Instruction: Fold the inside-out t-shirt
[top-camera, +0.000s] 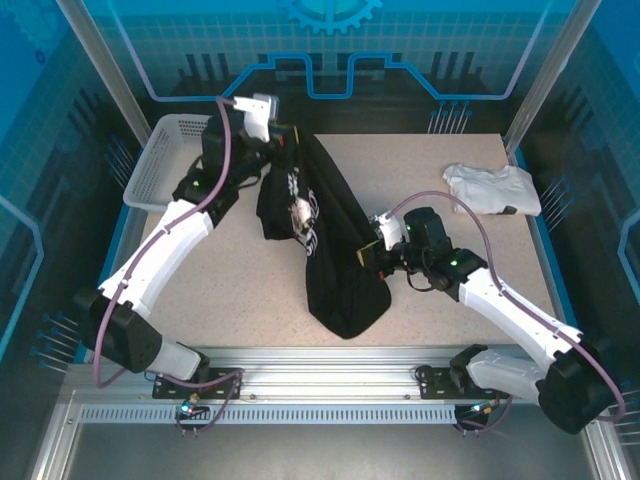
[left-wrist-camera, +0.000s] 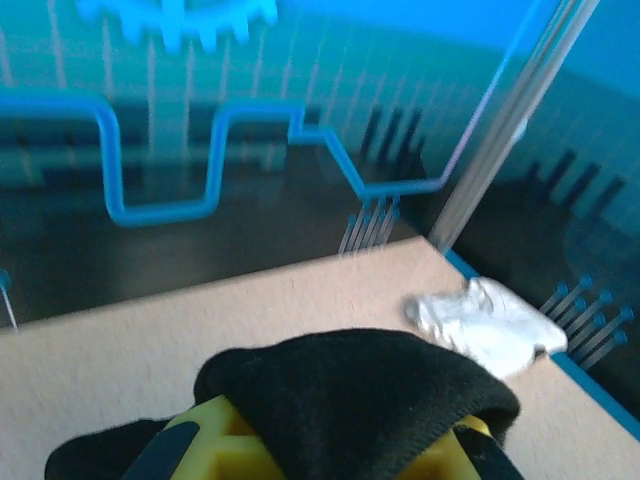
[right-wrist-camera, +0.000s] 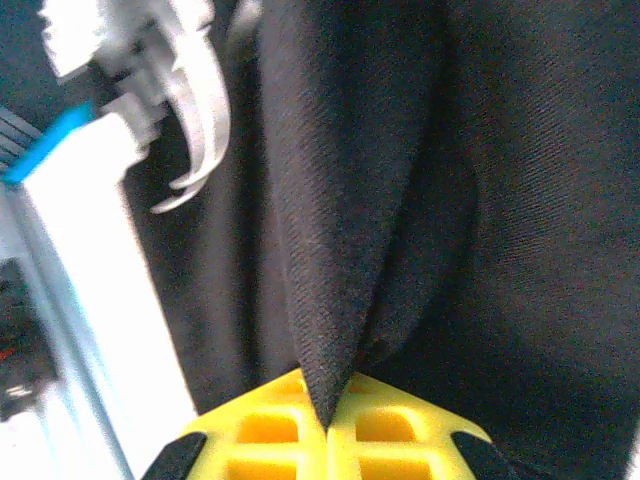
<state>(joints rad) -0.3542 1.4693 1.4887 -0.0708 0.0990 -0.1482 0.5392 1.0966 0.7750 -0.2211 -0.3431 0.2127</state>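
Two grippers clamped on the black t-shirt (top-camera: 338, 288), left gripper (top-camera: 284, 136) at its far end, right gripper (top-camera: 367, 256) mid-side; pre-fold stage, bunched cloth likely needs spreading flat next.

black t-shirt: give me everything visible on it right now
The black t-shirt is soft matte cloth, bunched into a long diagonal band, with a partly white printed graphic showing. Its far end is held up, draped over the left gripper. The right gripper pinches a fold mid-body. The near end rests on the table.
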